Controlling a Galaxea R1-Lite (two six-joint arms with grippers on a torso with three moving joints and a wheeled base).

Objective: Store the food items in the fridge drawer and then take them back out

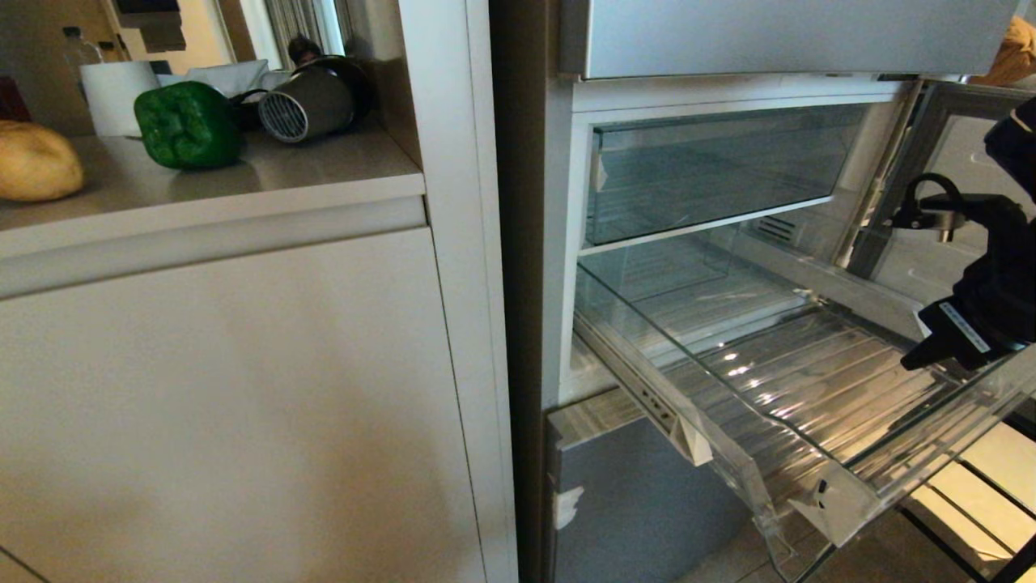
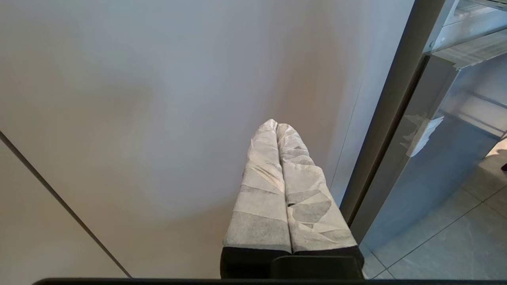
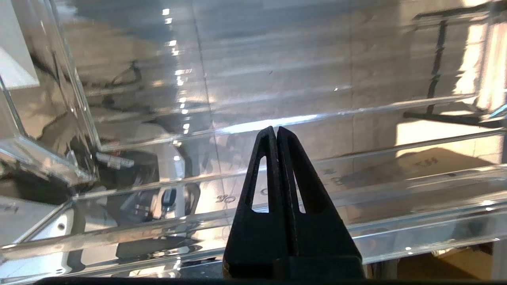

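The clear fridge drawer is pulled out of the silver-grey fridge, and nothing lies on its ribbed floor. A tan potato and a dark-green bell pepper sit on the counter at the far left. My right gripper hangs over the drawer's right part, black fingers pressed together and holding nothing; in the right wrist view its tips point down at the ribbed floor. My left gripper, wrapped in white tape, is shut and parked low in front of the cabinet door.
A glass shelf closes off the compartment above the drawer. On the counter behind the pepper stand a grey device with a grille and a paper roll. A white cabinet panel separates counter and fridge. Tiled floor lies below.
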